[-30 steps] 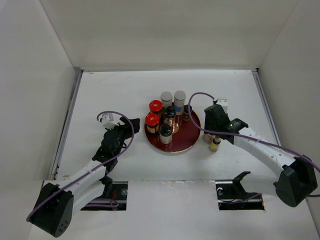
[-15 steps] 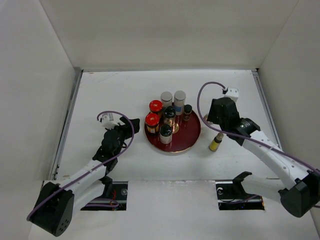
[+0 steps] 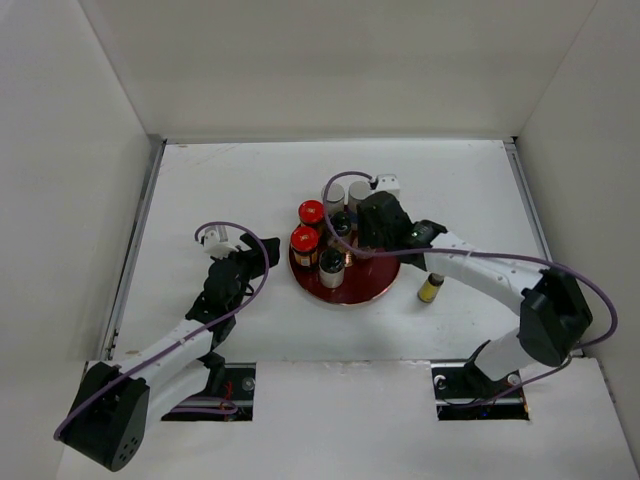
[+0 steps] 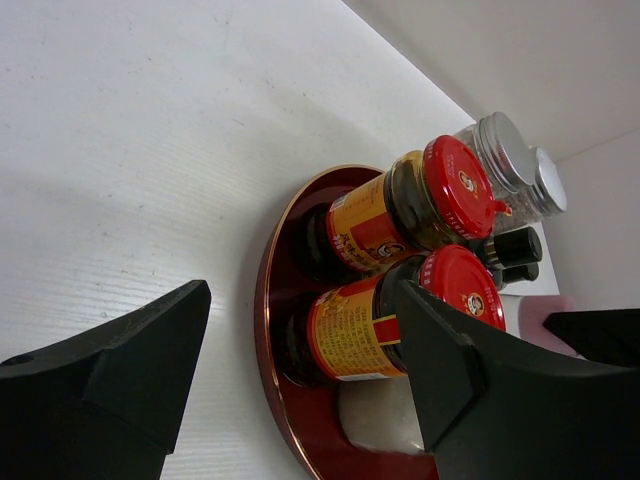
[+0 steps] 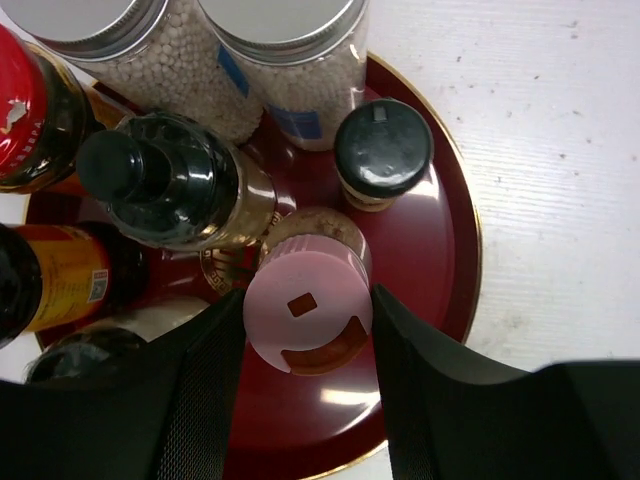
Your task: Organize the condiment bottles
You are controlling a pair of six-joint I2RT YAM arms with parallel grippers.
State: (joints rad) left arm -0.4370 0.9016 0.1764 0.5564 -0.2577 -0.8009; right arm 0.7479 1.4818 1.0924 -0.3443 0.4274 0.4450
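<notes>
The dark-red tray [image 3: 368, 282] holds several condiment bottles: two red-capped jars [image 3: 304, 239], two silver-lidded jars [image 5: 283, 30], two black-topped bottles [image 5: 152, 176] and a small black-capped jar [image 5: 383, 148]. My right gripper [image 5: 308, 322] is over the tray, shut on a pink-capped bottle [image 5: 306, 308], with a finger on each side of the cap. A yellow-bodied bottle [image 3: 430, 289] stands on the table right of the tray. My left gripper [image 4: 300, 300] is open and empty, left of the tray, facing the red-capped jars [image 4: 460, 186].
White walls enclose the table on the left, back and right. The tray's gold rim [image 5: 470, 230] lies close to the right of the held bottle. The right arm [image 3: 470, 262] reaches across above the yellow bottle.
My right gripper rose from beside the yellow bottle on the table, then swung left over the tray with the pink-capped bottle. The left arm has not moved.
</notes>
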